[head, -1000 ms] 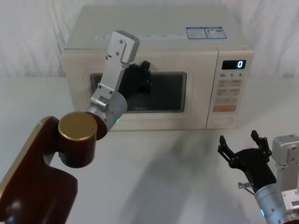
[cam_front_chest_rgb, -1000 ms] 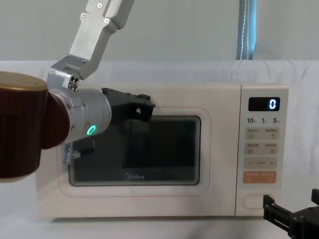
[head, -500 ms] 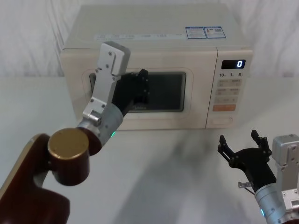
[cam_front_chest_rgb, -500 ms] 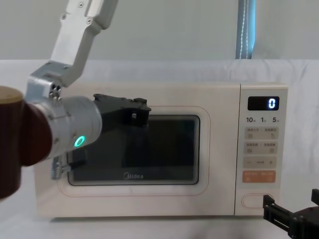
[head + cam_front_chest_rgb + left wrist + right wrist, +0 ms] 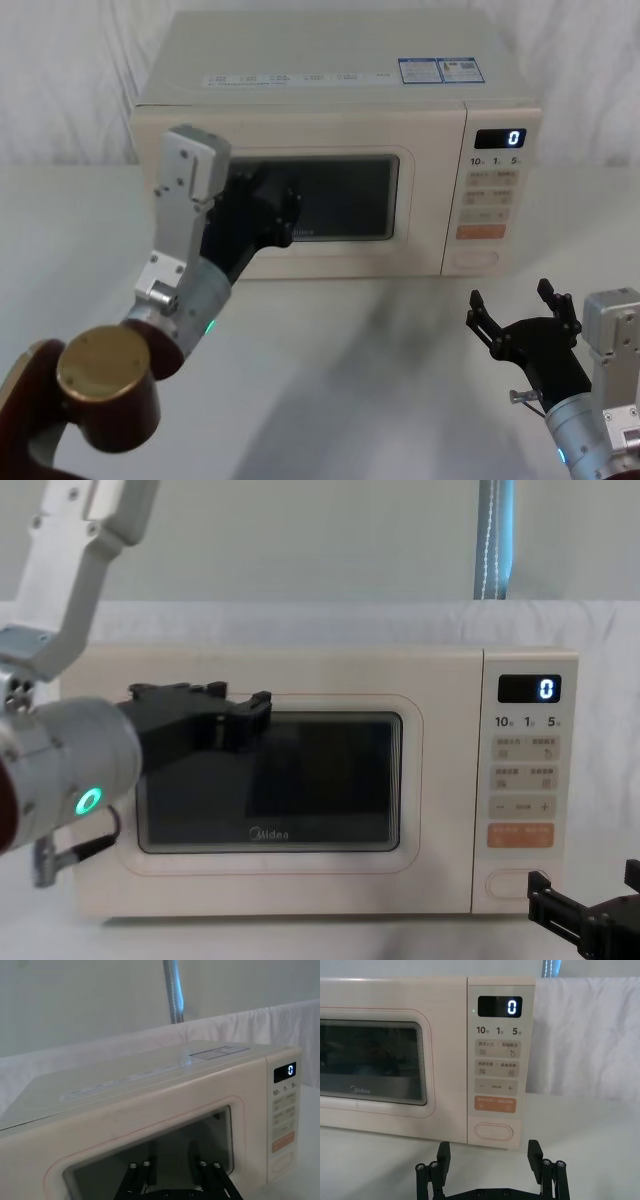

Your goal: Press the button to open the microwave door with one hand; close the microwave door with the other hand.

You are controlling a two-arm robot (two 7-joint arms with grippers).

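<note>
The microwave door (image 5: 300, 205) is shut, at the tabletop's far edge. Left gripper (image 5: 235, 720) hovers before it, jaws open. Right gripper (image 5: 490, 1160), jaws open, faces the button (image 5: 494, 1131). The rigid hinged door needs pushing, not gripping.

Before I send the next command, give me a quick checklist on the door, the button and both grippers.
1. microwave door flush with the front: ok, looks shut.
2. button unobstructed: ok, nothing on it.
3. left gripper off the door: cannot tell, it hangs right at the window.
4. right gripper ready: ok, open, low in front of the control panel, not touching.
5. Display reads 0: ok.
</note>
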